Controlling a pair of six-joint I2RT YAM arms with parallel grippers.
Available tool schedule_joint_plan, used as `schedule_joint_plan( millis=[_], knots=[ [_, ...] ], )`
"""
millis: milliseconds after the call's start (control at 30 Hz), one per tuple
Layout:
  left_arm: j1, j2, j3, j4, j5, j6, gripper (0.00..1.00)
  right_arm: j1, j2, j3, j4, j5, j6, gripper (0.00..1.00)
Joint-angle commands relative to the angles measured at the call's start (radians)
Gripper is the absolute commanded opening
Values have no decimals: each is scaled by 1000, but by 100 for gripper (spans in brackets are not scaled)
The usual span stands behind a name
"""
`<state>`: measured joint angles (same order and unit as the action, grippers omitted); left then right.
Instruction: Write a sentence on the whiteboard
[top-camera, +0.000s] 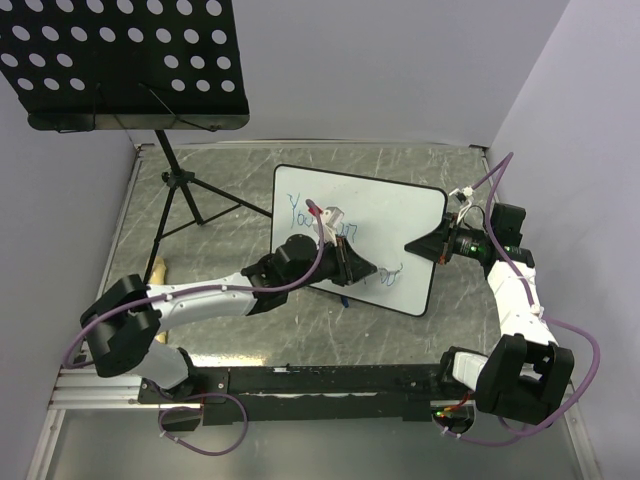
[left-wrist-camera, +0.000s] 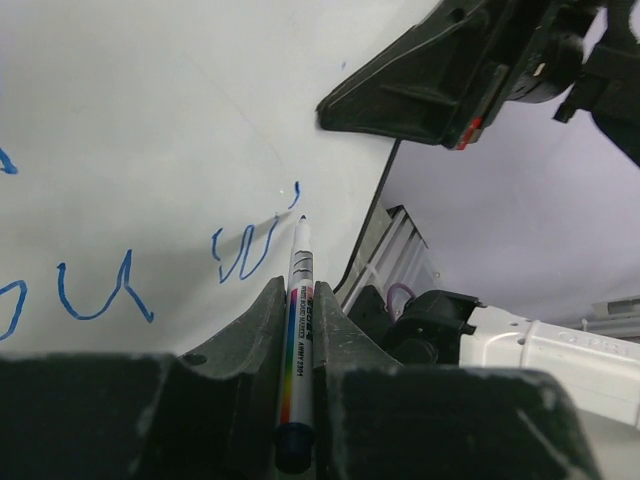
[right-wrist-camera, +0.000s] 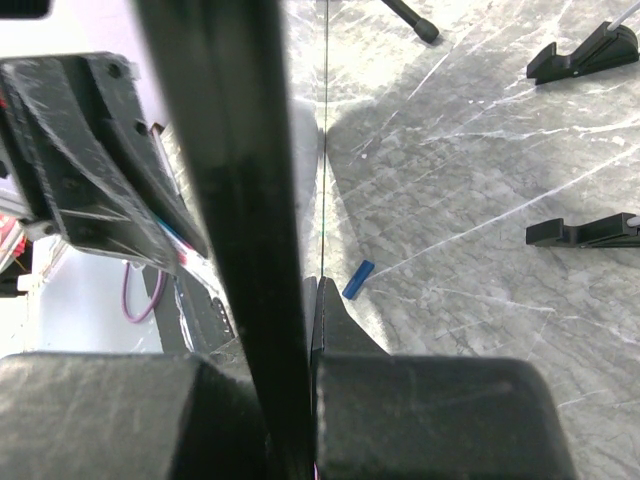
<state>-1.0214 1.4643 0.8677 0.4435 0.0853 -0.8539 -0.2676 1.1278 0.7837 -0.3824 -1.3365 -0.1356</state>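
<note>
Black left gripper (left-wrist-camera: 298, 300), pinched on slim white marker (left-wrist-camera: 300, 340) to write, tip beside unfinished blue handwritten sentence (left-wrist-camera: 105, 295); black right gripper (top-camera: 415, 246), clamped on edge of glossy white black-framed whiteboard (top-camera: 390, 215), propped tilted on grey marbled table (top-camera: 400, 345), presumably steadying it against pen pressure.

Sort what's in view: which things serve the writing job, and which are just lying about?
In use: whiteboard, held at its edge by the right pincer; marker in the left pincer; blue writing.
Lying about: music stand; small blue piece; two black brackets.
</note>
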Motion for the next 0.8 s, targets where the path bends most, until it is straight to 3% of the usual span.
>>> schedule_joint_plan(
  millis=[0, 767],
  knots=[
    [3, 28, 17, 24, 18, -1, 1, 5, -31, 51, 51, -244, 7, 0],
    [3, 60, 19, -23, 19, 1, 1, 5, -31, 52, 50, -245, 7, 0]
  ],
)
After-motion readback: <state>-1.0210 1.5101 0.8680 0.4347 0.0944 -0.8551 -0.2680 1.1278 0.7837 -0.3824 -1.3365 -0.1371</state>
